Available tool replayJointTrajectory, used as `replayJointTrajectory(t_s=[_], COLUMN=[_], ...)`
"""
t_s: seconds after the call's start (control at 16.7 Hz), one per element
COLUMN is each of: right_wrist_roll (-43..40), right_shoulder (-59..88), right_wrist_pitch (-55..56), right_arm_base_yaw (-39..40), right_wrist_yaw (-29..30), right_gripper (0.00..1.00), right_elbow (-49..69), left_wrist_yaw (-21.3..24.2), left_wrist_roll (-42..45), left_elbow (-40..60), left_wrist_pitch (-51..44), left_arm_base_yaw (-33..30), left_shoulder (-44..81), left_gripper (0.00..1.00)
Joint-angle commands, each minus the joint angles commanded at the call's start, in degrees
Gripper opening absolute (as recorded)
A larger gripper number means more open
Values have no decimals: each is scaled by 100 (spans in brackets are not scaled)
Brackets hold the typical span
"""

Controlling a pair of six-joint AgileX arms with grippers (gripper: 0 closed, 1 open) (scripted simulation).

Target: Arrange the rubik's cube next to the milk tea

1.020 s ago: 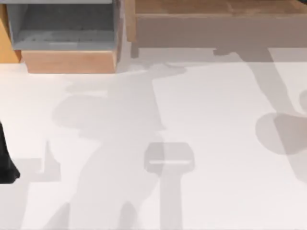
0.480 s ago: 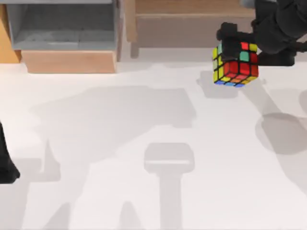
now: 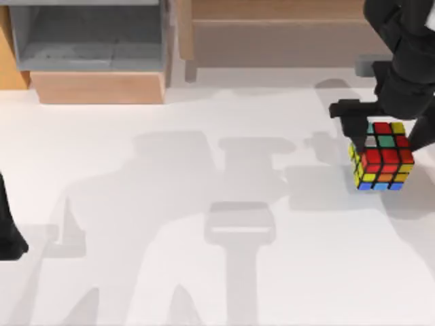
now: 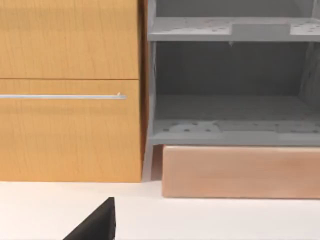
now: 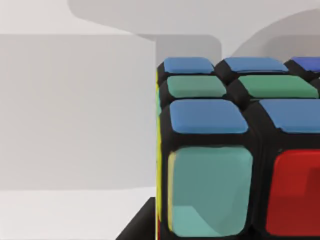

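The white table point(image 3: 204, 272) spreads across the top view, crossed by soft grey shadows. Along its far edge, from about ten to twelve o'clock, stands a wooden cabinet point(image 3: 95, 87) with a grey open shelf compartment point(image 3: 88, 34) over a pale wood base; the left wrist view faces it and shows an orange-brown drawer front point(image 4: 70, 90) with a thin metal handle point(image 4: 62, 96) beside the grey shelves point(image 4: 230, 90). A second pale wooden unit point(image 3: 285, 37) runs along the far edge from twelve toward one o'clock. My right arm point(image 3: 408, 68) comes down from the two o'clock corner, dark and bulky. My left arm point(image 3: 8, 231) sits parked at the nine o'clock edge of the table, and I cannot tell how its pincer stands. The right pincer point(image 3: 375, 136) is closed on the rubik's cube point(image 3: 380, 157), gripping it from above at roughly three o'clock on the table. The cube shows a mostly red upper face with one green sticker, a yellow side, and blue and orange along its lower edge. In the right wrist view the cube point(image 5: 235, 150) sits close up, with blue, green, teal and red stickers between black edges.
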Motion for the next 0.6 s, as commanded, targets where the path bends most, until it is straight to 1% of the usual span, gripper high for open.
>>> replayJointTrajectory(t_s=[0.6], right_wrist_roll=[16], right_shoulder=[-35], right_wrist_pitch=[40], right_arm_base_yaw=[66], right_wrist_yaw=[-17], right_gripper=[0], right_elbow=[-16], left_wrist_yaw=[0], left_wrist_roll=[0], left_elbow=[0], left_wrist_pitch=[0], left_arm_base_yaw=[0], left_shoulder=[0], left_gripper=[100])
